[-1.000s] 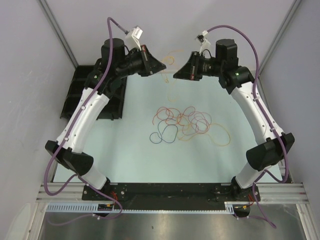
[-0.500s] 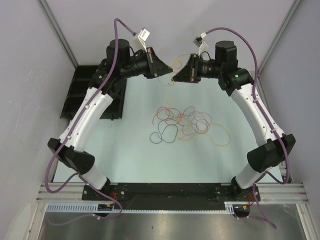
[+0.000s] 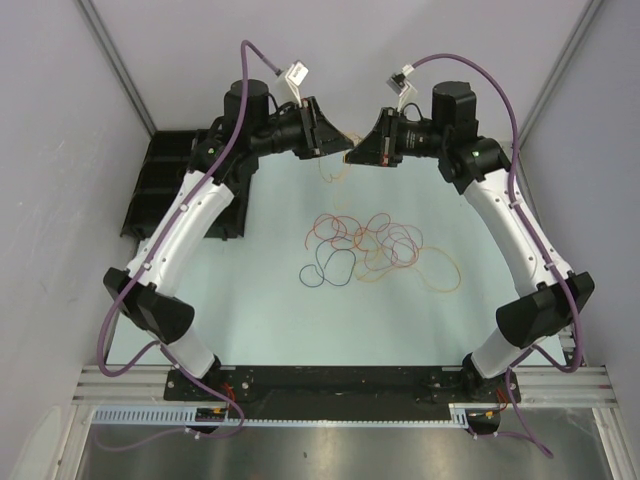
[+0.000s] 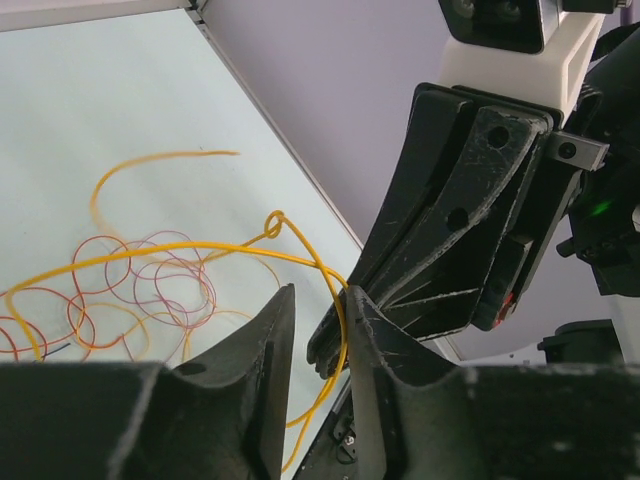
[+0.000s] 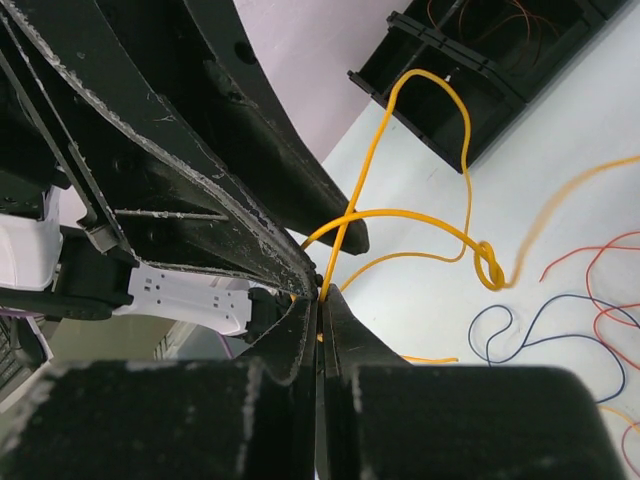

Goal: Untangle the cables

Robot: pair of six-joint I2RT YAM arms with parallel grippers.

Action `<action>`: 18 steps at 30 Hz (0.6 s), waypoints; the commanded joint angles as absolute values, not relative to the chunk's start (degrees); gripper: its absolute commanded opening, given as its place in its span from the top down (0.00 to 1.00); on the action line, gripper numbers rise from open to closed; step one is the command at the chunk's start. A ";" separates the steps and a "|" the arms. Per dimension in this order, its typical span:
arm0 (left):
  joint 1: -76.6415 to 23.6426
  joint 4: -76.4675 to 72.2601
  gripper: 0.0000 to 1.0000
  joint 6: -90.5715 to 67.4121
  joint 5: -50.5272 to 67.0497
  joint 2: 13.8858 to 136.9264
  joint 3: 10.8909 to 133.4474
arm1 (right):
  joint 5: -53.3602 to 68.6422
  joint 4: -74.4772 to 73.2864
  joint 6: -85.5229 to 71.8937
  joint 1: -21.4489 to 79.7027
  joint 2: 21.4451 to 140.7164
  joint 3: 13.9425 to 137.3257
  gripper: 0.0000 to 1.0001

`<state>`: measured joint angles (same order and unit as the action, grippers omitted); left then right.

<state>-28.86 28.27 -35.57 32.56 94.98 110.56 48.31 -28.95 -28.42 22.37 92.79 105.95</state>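
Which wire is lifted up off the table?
The yellow cable, pinched in the right gripper, with a small knot in it. The other cables lie tangled on the table.

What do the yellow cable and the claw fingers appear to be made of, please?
Yellow cable: likely plastic-sheathed wire, smooth, faintly glossy; it curves freely and tightly. Right claw fingers: probably hard black plastic, matte; whitish scuffs along edges.
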 commanded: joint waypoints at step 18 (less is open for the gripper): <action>-29.53 27.07 0.49 -39.55 30.50 93.78 110.39 | 47.81 -28.30 -25.58 24.78 90.35 107.75 1.00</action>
